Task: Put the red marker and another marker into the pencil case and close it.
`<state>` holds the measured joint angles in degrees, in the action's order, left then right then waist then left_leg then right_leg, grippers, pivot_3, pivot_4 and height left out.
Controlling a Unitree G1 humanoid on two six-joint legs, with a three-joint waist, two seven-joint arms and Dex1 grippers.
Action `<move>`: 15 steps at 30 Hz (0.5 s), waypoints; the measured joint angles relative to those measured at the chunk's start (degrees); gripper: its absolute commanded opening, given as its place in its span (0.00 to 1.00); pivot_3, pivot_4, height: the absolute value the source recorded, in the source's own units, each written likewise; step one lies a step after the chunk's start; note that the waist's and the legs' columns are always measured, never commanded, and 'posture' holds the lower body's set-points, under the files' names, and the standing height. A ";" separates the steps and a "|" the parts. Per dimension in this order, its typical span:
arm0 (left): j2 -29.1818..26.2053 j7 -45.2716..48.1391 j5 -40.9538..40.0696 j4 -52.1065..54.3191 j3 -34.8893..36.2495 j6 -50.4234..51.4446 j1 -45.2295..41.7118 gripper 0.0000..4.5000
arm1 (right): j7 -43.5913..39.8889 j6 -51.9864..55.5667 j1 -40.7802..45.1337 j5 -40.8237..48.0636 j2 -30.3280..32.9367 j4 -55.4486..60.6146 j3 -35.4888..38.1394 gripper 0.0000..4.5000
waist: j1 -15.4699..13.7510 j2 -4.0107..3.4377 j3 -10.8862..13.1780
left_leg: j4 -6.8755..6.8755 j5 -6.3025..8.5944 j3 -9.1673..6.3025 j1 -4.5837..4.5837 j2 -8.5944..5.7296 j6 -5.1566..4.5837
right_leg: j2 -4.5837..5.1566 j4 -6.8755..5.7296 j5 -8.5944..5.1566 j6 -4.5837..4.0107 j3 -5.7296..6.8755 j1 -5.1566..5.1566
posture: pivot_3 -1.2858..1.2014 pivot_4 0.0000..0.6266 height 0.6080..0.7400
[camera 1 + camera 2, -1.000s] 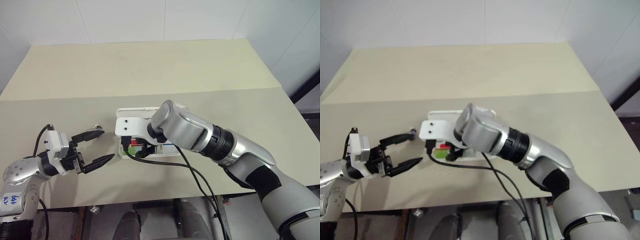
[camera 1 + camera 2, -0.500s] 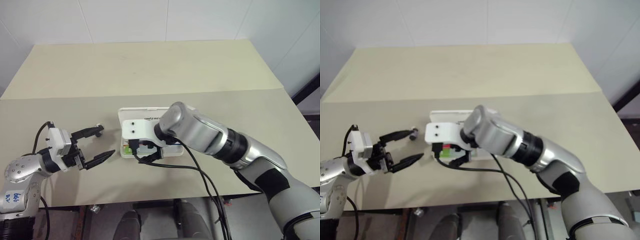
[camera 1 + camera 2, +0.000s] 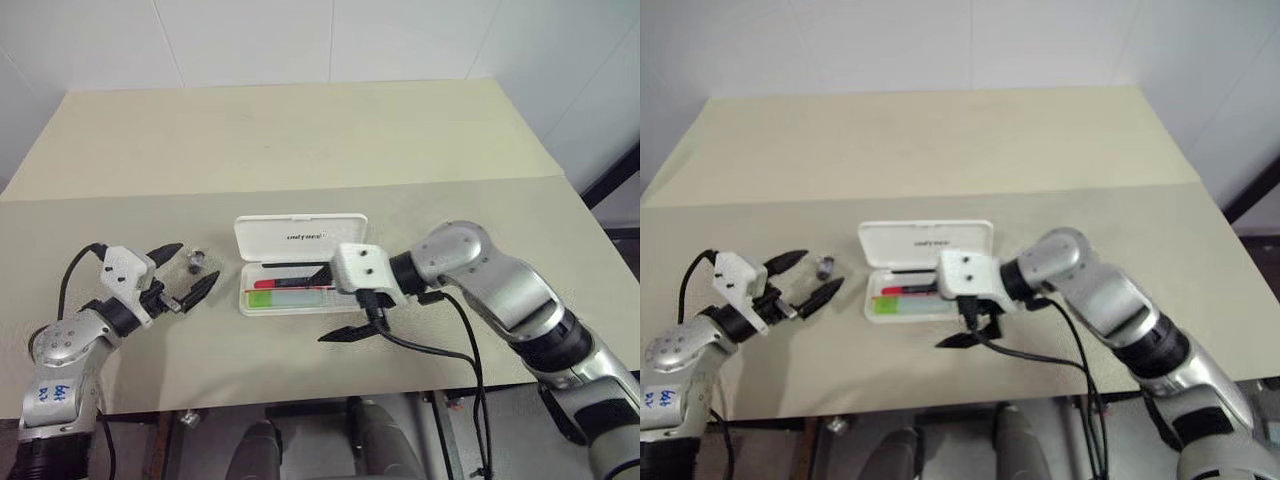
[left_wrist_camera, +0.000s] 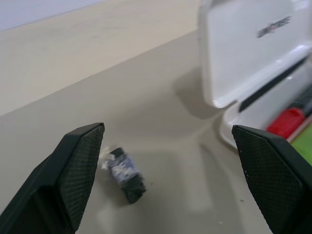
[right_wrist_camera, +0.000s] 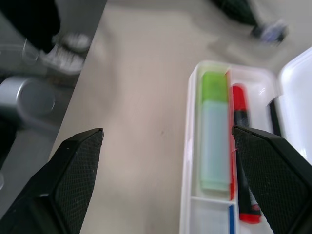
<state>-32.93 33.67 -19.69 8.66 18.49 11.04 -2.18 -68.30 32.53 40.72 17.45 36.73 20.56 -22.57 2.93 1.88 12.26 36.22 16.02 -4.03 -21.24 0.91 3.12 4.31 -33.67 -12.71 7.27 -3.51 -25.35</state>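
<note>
Inside pencil case (image 5: pixel 191 146) — green marker (image 5: pixel 214 141), red marker (image 5: pixel 242 151)

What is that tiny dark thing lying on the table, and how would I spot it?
Start at the open white pencil case in the middle of the beige table. Look just beyond its end nearest the left gripper, whose open black fingers sit around the spot: there lies a small dark stub with pale marks. It is much shorter than the red marker and green marker inside the case, and lies alone outside it.

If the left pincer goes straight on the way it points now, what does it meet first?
Probably the small dark cap-like piece on the beige table, lying just ahead between the open left pincer's fingers. Beyond it stands the open white hard pencil case; depth is uncertain.
</note>
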 measured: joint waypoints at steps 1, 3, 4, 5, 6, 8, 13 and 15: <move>0.59 -1.39 0.58 0.16 -0.13 0.47 0.00 1.00 | 0.11 -1.24 -1.21 0.66 -0.02 0.01 1.55 0.99 | 0.01 0.00 0.00 | 0.01 0.00 0.00 0.00 0.00 0.00 | 0.00 0.01 0.01 0.01 -0.01 0.01 | 0.52 0.24 1.00; 1.70 -4.31 1.96 0.43 -0.84 1.89 0.00 1.00 | 0.56 -2.98 -3.14 1.75 -0.04 0.00 4.61 0.99 | -0.01 0.00 0.00 | 0.03 0.00 0.00 0.01 0.00 0.00 | 0.00 0.00 0.01 0.01 -0.01 0.02 | 0.52 0.24 1.00; 2.10 -5.31 2.30 0.58 -1.12 2.51 0.01 1.00 | 0.72 -3.56 -3.64 2.02 -0.01 -0.02 5.53 0.99 | -0.03 0.00 0.00 | 0.03 0.00 -0.01 0.01 0.00 0.00 | 0.00 0.00 0.02 0.01 -0.01 0.03 | 0.52 0.24 1.00; 2.91 -6.73 2.87 1.02 -1.49 3.36 0.01 1.00 | 1.00 -4.09 -4.32 2.29 -0.01 -0.03 6.67 0.99 | -0.07 0.00 0.00 | 0.03 0.00 0.00 0.02 0.00 0.00 | 0.00 0.00 0.02 0.00 -0.01 0.03 | 0.52 0.24 1.00; 3.50 -7.82 3.30 1.67 -1.93 4.23 0.03 1.00 | 1.26 -4.66 -4.84 2.43 -0.02 -0.17 7.64 0.99 | -0.10 0.01 0.00 | 0.03 0.00 -0.01 0.01 0.00 0.00 | 0.00 0.00 0.02 0.00 -0.01 0.03 | 0.52 0.24 1.00; 4.09 -9.79 4.04 2.24 -2.52 6.00 -0.04 1.00 | 1.88 -5.23 -5.66 3.19 -0.08 -0.46 9.32 0.99 | -0.13 0.02 -0.01 | 0.03 0.00 0.00 0.02 0.00 0.00 | 0.00 0.00 0.02 0.00 -0.01 0.04 | 0.52 0.24 1.00; 4.69 -12.85 5.57 2.20 -3.87 9.99 -0.32 1.00 | 2.76 -6.30 -7.00 4.79 -0.10 -0.67 11.96 0.99 | -0.29 0.02 -0.01 | 0.03 0.00 0.00 0.03 0.00 0.00 | 0.00 0.00 0.02 -0.01 -0.01 0.04 | 0.52 0.24 1.00; 4.69 -14.22 6.71 1.86 -4.04 11.56 -1.12 1.00 | 2.95 -6.57 -7.94 5.16 -0.09 -0.80 12.44 0.99 | -0.49 0.02 -0.01 | 0.04 0.00 0.00 0.02 0.00 0.00 | -0.01 0.00 0.02 -0.01 -0.01 0.04 | 0.52 0.24 1.00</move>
<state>-28.25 19.45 -12.98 10.52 14.45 22.60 -3.31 -65.34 25.96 32.78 22.61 36.63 19.76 -10.13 2.44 1.90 12.25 36.26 16.02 -4.04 -21.22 0.90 3.13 4.31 -33.67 -12.69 7.26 -3.52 -25.31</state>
